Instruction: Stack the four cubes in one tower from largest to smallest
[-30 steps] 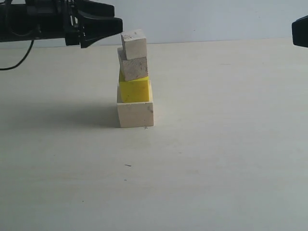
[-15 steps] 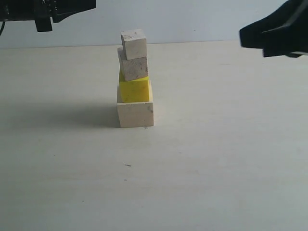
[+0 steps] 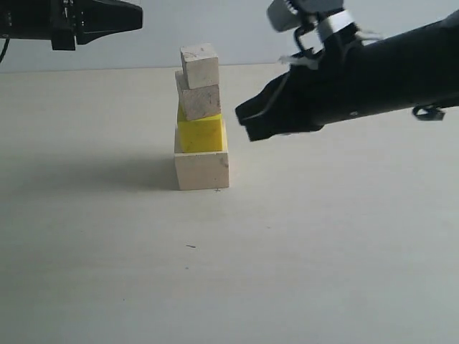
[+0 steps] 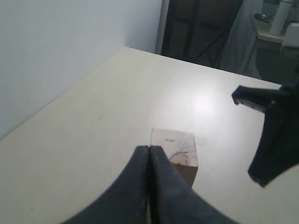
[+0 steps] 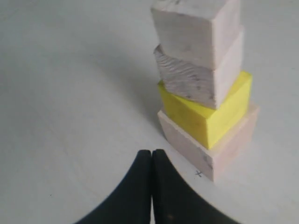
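The tower of pale wooden cubes and one yellow cube (image 3: 200, 118) stands on the cream worktop (image 3: 323, 251). The right gripper (image 3: 245, 123), clenched empty, sits just beside it at three o'clock; the left gripper (image 3: 138, 16), likewise clenched, at ten o'clock.

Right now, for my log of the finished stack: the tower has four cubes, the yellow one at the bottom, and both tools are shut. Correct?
No. The exterior view shows the yellow cube second from the bottom, resting on the largest wooden cube. The rest holds: the tower has four cubes, and the left tool and right tool are shut.
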